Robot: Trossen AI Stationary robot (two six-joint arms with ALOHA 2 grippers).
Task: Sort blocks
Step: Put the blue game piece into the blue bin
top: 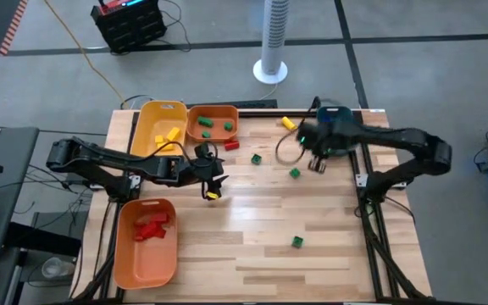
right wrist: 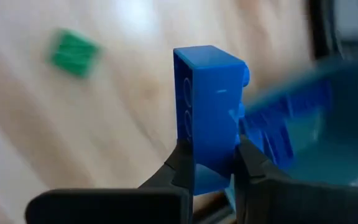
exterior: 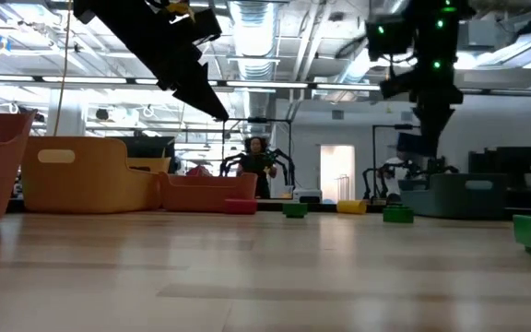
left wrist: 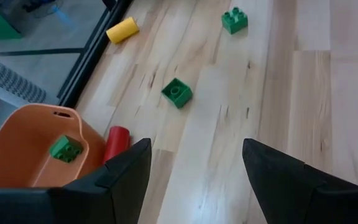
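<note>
Blue block [right wrist: 209, 112] | pinched in right claw [right wrist: 211, 163] | beside teal bin [right wrist: 328, 124]

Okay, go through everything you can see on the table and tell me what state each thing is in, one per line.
Right gripper: shut on blue block, beside the teal bin.
Left gripper: open, holding nothing, above the table.
Yellow bin: holds yellow blocks.
Small orange bin: holds green blocks.
Large orange bin: holds red blocks.
Loose green blocks: still lying on the table.
Red block: lying beside the small orange bin.
</note>
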